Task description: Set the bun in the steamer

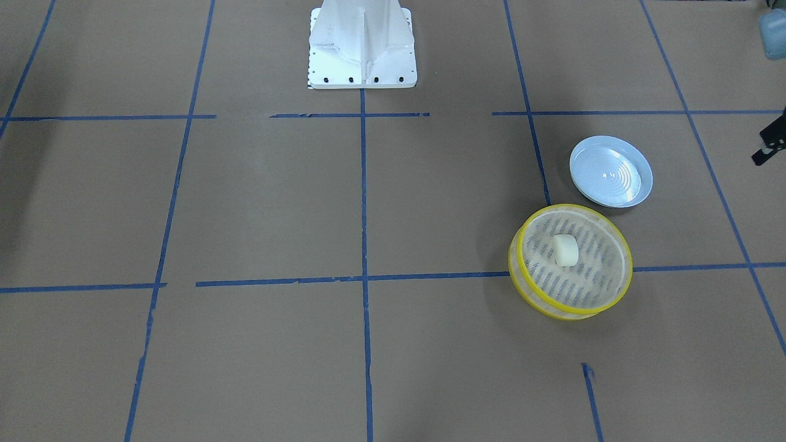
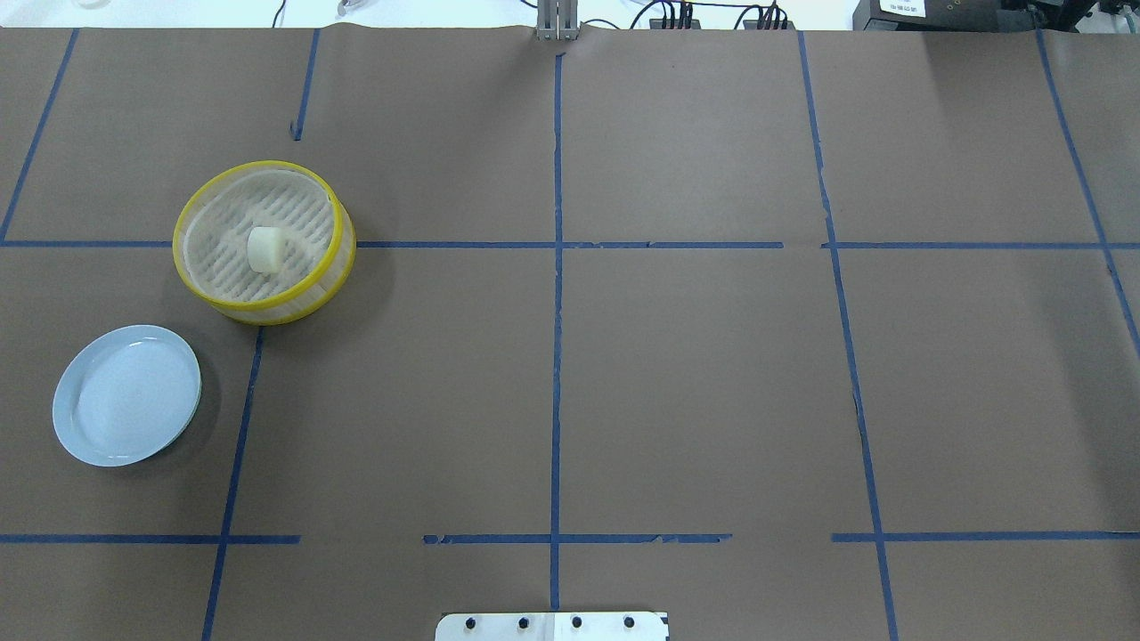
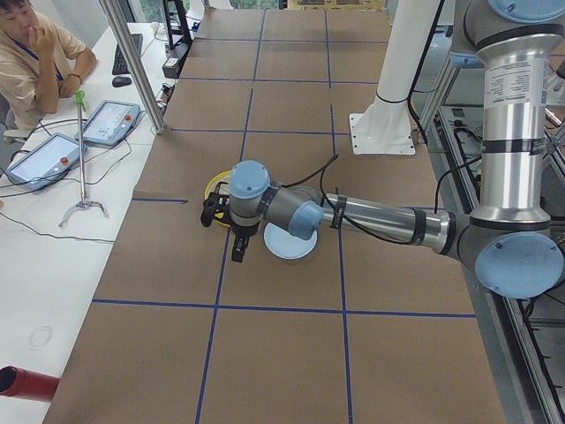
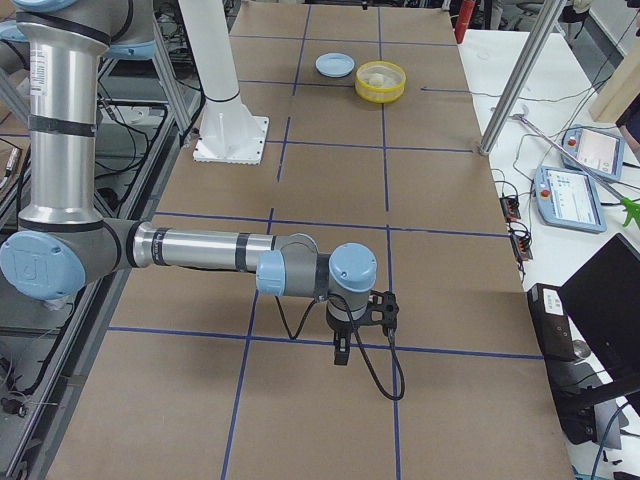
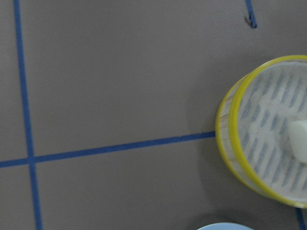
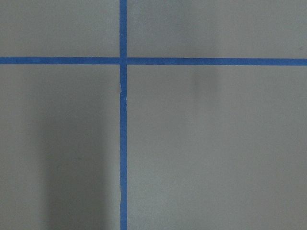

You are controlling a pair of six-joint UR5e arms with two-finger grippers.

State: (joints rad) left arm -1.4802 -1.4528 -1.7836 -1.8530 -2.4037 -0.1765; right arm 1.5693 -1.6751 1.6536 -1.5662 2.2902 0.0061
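The cream-white bun (image 1: 565, 250) lies inside the steamer (image 1: 574, 207), a round basket with yellow rims, near the middle of its slotted floor. Both also show in the overhead view, the bun (image 2: 264, 249) in the steamer (image 2: 258, 166), and at the right edge of the left wrist view (image 5: 300, 139). My left gripper (image 3: 237, 252) hangs above the table near the steamer, seen only in the left side view; it is open. My right gripper (image 4: 341, 352) hangs far from the steamer, seen only in the right side view; it is open.
A light-blue plate (image 1: 611, 172) with nothing on it sits beside the steamer, toward the robot. The white robot base (image 1: 362, 55) stands at the table's middle edge. Blue tape lines grid the brown table. A black part (image 1: 770, 144) is cut off at the front view's right edge.
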